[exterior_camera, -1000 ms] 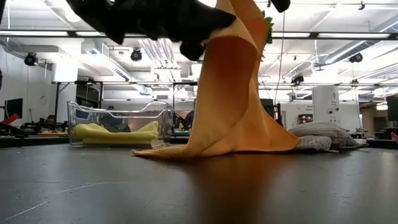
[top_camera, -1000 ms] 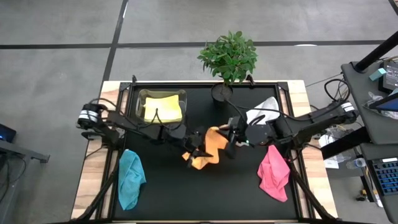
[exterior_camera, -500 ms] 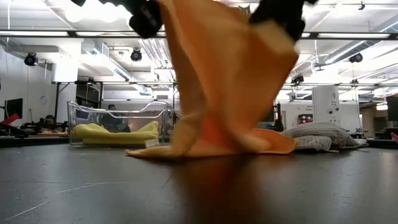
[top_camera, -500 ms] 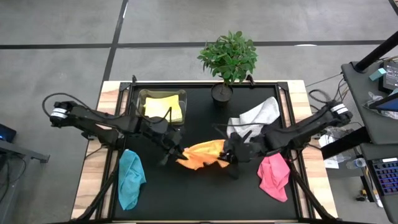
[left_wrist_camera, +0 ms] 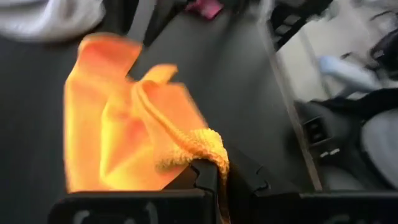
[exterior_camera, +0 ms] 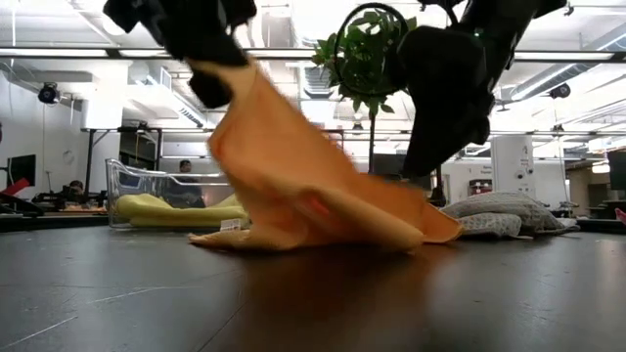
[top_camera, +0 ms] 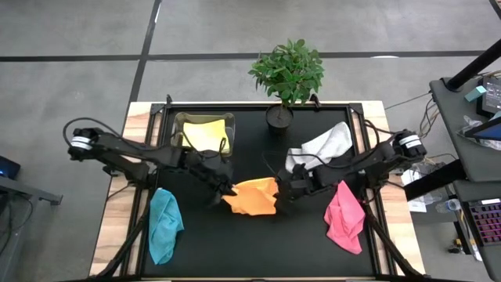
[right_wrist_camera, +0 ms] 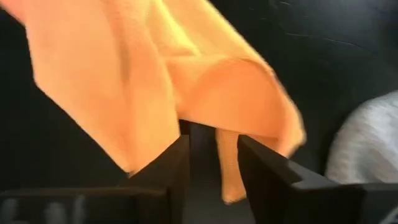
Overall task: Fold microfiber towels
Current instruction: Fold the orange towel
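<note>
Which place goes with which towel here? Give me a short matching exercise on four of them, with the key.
Towels:
1. orange towel
2. yellow towel
3. teal towel
4. pink towel

Places:
A. inside the clear plastic box
B. on the table's left side, below the left arm
C. mid-table, between the left gripper and the right gripper
D. on the table's right side, below the right arm

Pairs: 1-C, 2-A, 3-B, 4-D

Orange towel, teal towel, pink towel, white-grey towel, seemingly yellow towel in clear box; black table
</note>
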### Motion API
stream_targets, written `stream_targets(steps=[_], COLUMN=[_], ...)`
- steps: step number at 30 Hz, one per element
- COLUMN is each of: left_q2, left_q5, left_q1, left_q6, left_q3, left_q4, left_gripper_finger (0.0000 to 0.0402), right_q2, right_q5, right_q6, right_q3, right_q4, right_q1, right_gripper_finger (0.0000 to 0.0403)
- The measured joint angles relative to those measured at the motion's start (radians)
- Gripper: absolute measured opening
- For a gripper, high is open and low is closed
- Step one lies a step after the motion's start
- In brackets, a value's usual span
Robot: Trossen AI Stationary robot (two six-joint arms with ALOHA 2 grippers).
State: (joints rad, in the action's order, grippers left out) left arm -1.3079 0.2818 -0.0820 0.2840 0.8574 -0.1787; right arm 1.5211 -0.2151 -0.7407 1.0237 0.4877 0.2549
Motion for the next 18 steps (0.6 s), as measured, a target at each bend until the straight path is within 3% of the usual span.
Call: stream_targets(steps=[9, 18], left_q2=[-0.009, -0.006], left_q5=[-0.033, -0.034], left_q1=[0.010, 0.011], left_q6=[-0.002, -0.004], left_q3=[0.000, 0.000], left_q4=[-0.049, -0.047], left_gripper_finger=[0.0000, 0.0000], right_q2=[-0.047, 0.035], right_q5=[-0.013, -0.021], right_q6=[0.005, 0.061], right_q3=[-0.001, -0.014], right_q4=[-0.032, -0.154], right_q1=[0.020, 0.060], right_gripper_finger=[0.0160, 0.0162])
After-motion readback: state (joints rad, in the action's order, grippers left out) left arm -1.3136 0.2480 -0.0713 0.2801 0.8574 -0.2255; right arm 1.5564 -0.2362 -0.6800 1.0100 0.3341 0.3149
